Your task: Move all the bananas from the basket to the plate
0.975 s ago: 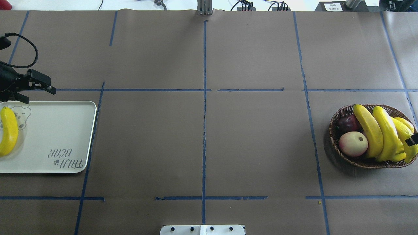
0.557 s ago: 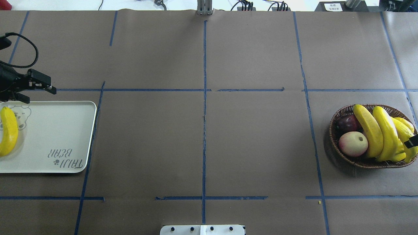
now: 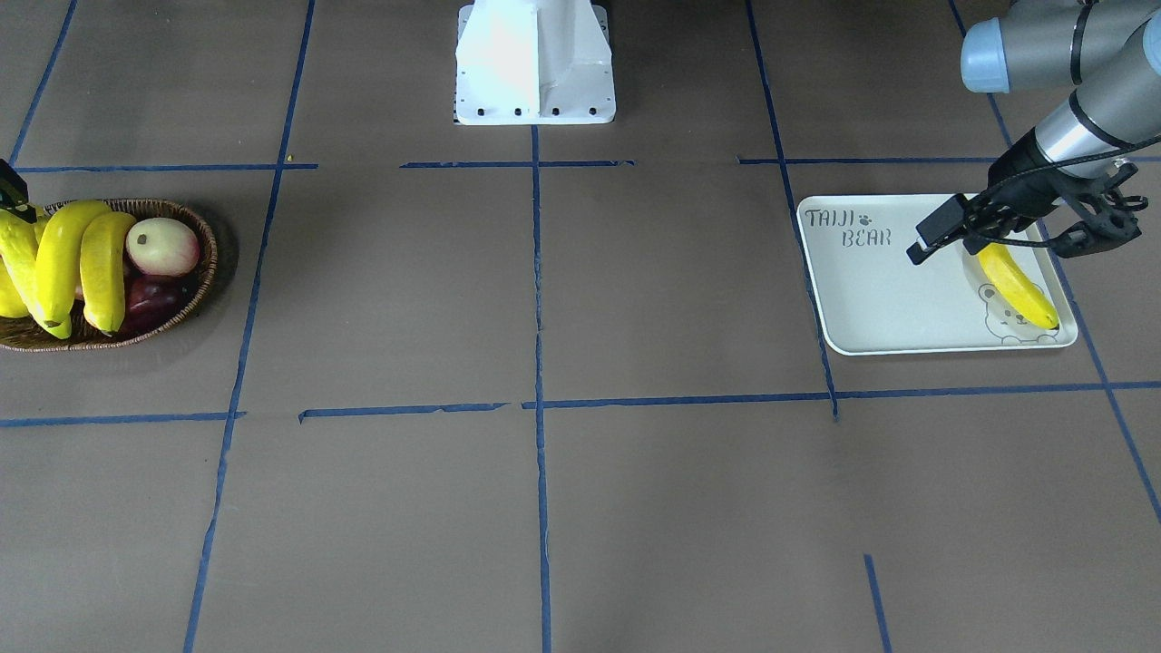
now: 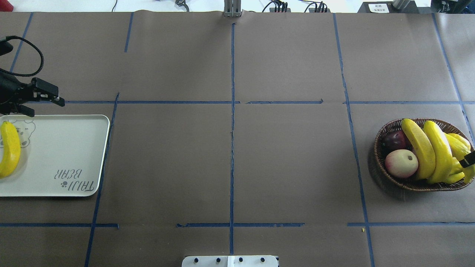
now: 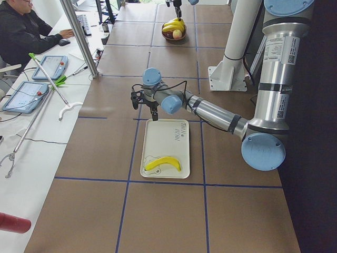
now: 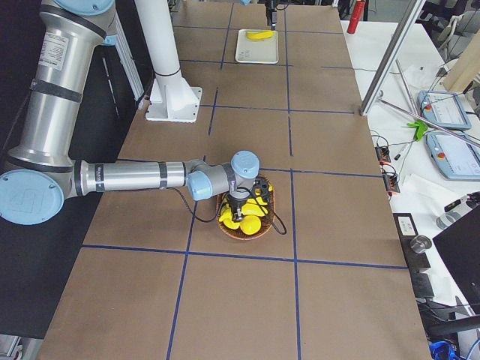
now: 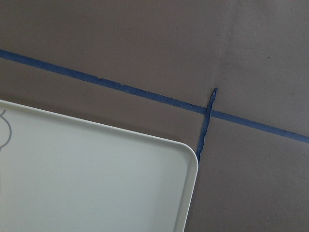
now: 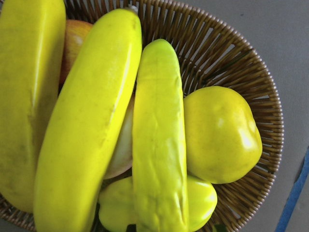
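Because three bananas (image 4: 421,148) lie in the basket (image 4: 378,146), the right gripper (image 4: 468,159) hovers over it, probably to pick, its jaws open, though how far and whether they are moving is impossible to tell; well apart from the basket, the spread, empty left gripper (image 4: 45,106) hangs clear of the plate (image 4: 74,148) and its one banana (image 4: 9,148).

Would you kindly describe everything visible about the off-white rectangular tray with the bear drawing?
The off-white rectangular tray looks like smooth plastic, with rounded corners and a low raised rim. It lies flat on the brown paper-covered table at the robot's left end. "TAIJI BEAR" lettering with a paw print marks one corner, a bear-face drawing the opposite one. One yellow banana rests on it, partly over the bear drawing; the rest is bare.
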### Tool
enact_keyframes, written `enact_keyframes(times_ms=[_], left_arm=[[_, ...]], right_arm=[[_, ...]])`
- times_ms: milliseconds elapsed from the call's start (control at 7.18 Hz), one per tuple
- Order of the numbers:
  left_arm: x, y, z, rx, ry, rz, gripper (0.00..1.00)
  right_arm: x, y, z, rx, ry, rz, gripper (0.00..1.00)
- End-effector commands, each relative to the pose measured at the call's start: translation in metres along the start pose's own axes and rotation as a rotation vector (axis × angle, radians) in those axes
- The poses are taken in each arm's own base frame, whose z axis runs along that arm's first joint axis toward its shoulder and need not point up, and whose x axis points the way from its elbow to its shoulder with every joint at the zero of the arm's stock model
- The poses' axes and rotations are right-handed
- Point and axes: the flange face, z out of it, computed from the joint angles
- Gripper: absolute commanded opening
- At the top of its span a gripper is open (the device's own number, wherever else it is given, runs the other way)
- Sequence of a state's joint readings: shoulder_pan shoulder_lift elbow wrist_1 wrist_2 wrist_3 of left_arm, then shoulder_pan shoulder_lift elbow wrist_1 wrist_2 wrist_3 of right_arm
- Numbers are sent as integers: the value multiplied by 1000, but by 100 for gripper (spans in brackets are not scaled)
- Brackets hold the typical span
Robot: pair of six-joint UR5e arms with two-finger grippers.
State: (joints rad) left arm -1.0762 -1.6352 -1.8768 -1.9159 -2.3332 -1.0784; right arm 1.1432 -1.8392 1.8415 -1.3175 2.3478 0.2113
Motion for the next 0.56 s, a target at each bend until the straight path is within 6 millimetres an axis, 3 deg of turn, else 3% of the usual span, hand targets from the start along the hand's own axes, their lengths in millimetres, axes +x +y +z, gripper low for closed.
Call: enact_keyframes(times_ms=[0, 139, 278, 418], left_arm=[[2, 1, -2, 2, 4, 3, 99], [2, 2, -3, 3, 4, 4, 99], [4, 2, -4, 4, 6, 7, 99], [3, 2, -4, 2, 6, 6, 99]], right_arm=[[0, -1, 2, -3, 1, -4, 44], [-2, -1, 3, -3, -1, -15, 11], [-9, -3, -4, 12, -2, -29, 0], [-18, -1, -17, 38, 3, -44, 0]])
